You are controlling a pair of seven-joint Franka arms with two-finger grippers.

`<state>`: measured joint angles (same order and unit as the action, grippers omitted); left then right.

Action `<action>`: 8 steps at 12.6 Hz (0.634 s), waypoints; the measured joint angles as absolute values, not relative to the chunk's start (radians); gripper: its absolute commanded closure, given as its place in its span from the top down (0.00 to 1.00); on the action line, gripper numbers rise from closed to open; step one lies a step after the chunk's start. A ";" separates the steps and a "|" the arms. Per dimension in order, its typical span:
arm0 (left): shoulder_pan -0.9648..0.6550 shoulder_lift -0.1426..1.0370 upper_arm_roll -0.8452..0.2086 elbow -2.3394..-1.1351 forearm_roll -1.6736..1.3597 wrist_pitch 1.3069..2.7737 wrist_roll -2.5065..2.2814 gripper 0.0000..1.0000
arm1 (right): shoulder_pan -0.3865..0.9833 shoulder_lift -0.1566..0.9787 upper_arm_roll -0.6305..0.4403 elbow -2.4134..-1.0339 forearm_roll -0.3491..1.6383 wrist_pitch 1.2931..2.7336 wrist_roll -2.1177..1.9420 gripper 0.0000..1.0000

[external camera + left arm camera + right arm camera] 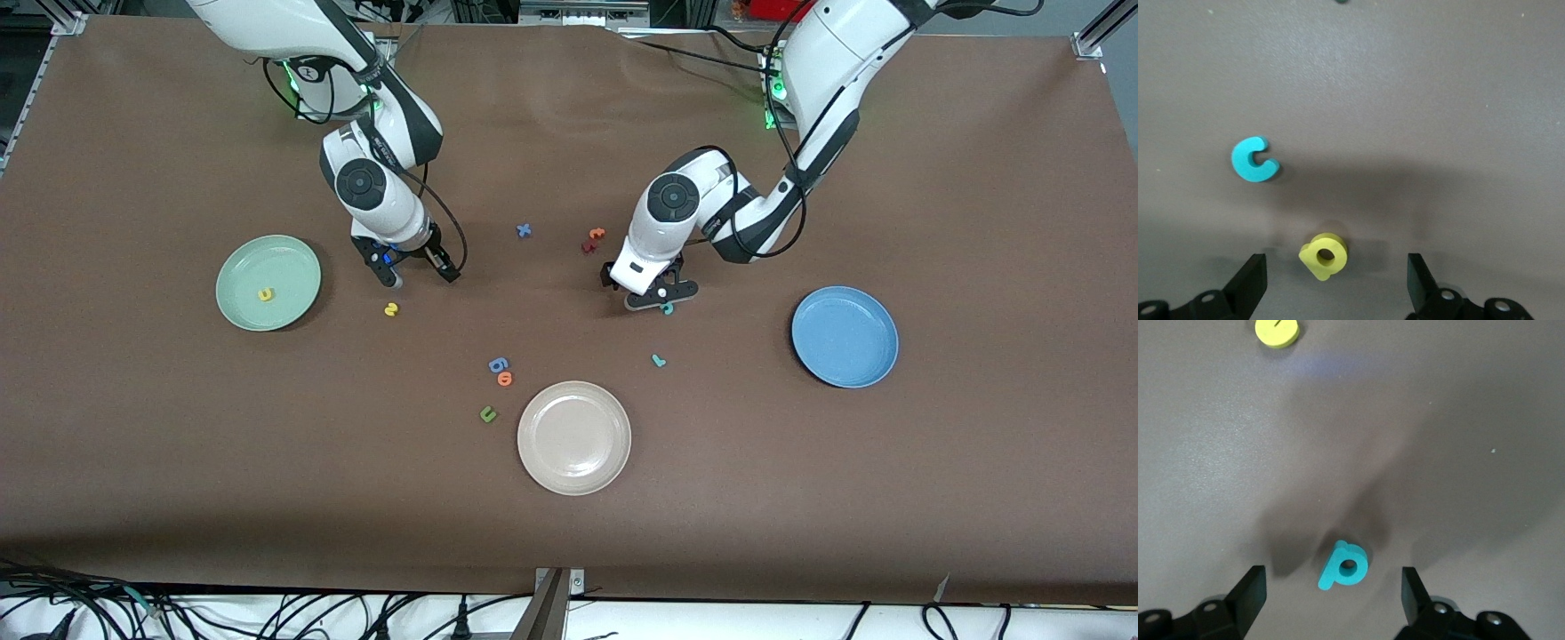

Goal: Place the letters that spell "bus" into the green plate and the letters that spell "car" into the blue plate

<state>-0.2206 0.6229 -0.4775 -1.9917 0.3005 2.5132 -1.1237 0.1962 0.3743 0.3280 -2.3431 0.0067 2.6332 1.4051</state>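
Observation:
My left gripper (653, 295) (1336, 285) hangs low over the table with its jaws open around the yellow "a" (1323, 257), which neither finger touches. The teal "c" (1255, 160) (667, 308) lies just beside it, and the teal "r" (658, 360) is nearer the front camera. My right gripper (418, 272) (1333, 603) is open around the teal "p" (1345, 565), touching it nowhere. The yellow "s" (390, 309) (1277, 331) lies close by. The green plate (284, 262) holds the yellow "u" (265, 294). No letter is in the blue plate (845, 336).
A cream-beige plate (574, 436) sits toward the front camera. Near it lie a blue "g" (498, 364), an orange "o" (505, 379) and a green "u" (487, 413). A blue letter (524, 230) and red and orange letters (591, 240) lie between the arms.

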 measured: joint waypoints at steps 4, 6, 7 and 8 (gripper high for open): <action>-0.221 0.626 -0.477 -1.988 0.301 2.513 -1.126 0.62 | 0.196 0.376 0.328 -2.343 0.007 2.633 1.405 0.57; -0.221 0.626 -0.476 -1.987 0.301 2.513 -1.126 0.59 | 0.196 0.382 0.328 -2.343 0.007 2.635 1.405 0.57; -0.221 0.626 -0.474 -1.986 0.301 2.512 -1.126 0.58 | 0.196 0.387 0.328 -2.343 0.007 2.640 1.405 0.56; -0.221 0.626 -0.473 -1.986 0.301 2.512 -1.126 0.57 | 0.196 0.388 0.328 -2.343 0.007 2.644 1.405 0.46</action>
<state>-0.2205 0.6258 -0.4731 -1.9863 0.3006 2.5117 -1.1262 0.1961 0.3881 0.3277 -2.3434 0.0067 2.6436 1.4053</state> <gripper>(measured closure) 0.401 0.432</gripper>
